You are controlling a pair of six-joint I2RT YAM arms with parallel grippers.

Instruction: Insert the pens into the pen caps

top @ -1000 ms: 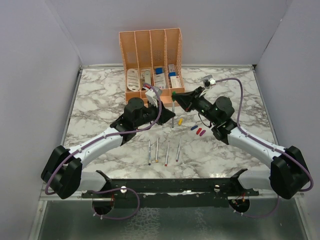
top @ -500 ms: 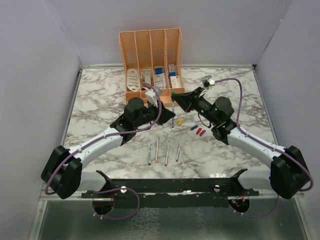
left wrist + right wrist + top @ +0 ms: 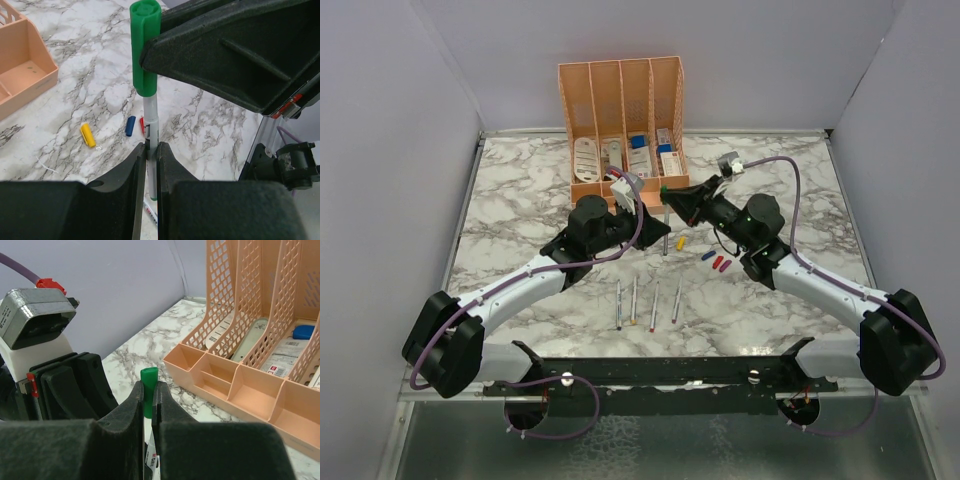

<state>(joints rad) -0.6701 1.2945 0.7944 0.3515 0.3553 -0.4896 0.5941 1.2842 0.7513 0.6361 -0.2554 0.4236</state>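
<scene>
Glossy green plastic cap (image 3: 145, 50), smooth pen (image 3: 150, 117), matt black fingers (image 3: 122, 175).

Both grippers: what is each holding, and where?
Right gripper pinches the green cap by its sides; left gripper clamps the pen by its barrel, just below that cap.

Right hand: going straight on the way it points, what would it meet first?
Probably nothing at once: the right hand, shut on the green cap, points about level across the table, close past the left hand. Depth is unclear.
</scene>
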